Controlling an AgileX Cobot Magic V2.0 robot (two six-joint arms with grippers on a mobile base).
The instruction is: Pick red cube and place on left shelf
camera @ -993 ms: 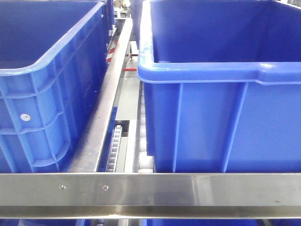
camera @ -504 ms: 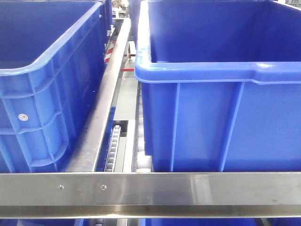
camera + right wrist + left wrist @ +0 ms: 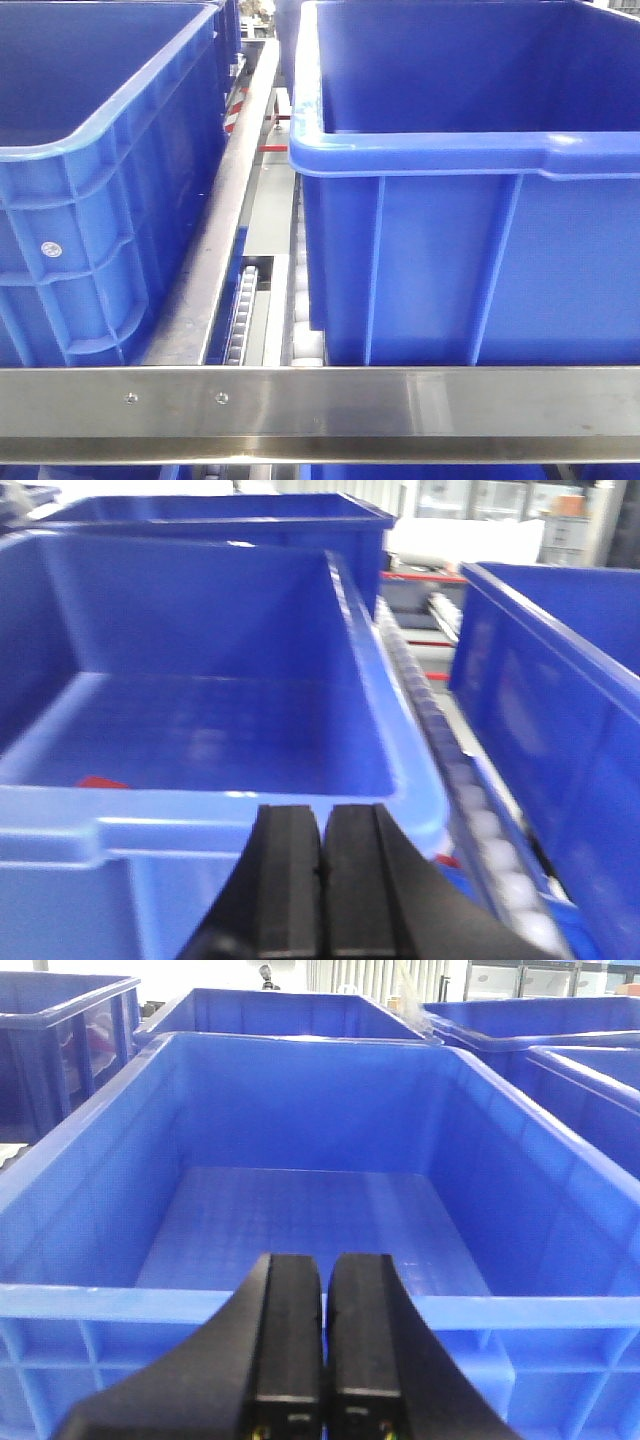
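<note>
Compared with half a second ago, the front view has slid slightly: the right crate (image 3: 470, 190) and the two screws on the front rail (image 3: 400, 412) sit a touch further right, close to where they were a second ago. That rail fronts the left shelf (image 3: 215, 290), a steel rack whose roller track (image 3: 240, 310) runs back between the right crate and the left crate (image 3: 90, 200).

From the left wrist, the left hand (image 3: 323, 1350) hangs over the near rim of an empty blue crate (image 3: 300, 1210), its black fingers (image 3: 285, 1340) pressed together with nothing between them. From the right wrist, the right hand (image 3: 321, 880) is likewise clenched on nothing, just in front of another blue crate (image 3: 200, 710). A small red patch, probably the red cube (image 3: 100, 782), lies on that crate's floor near its front left corner, well apart from either hand. White rollers (image 3: 470, 810) run beside the crate's right wall.
</note>
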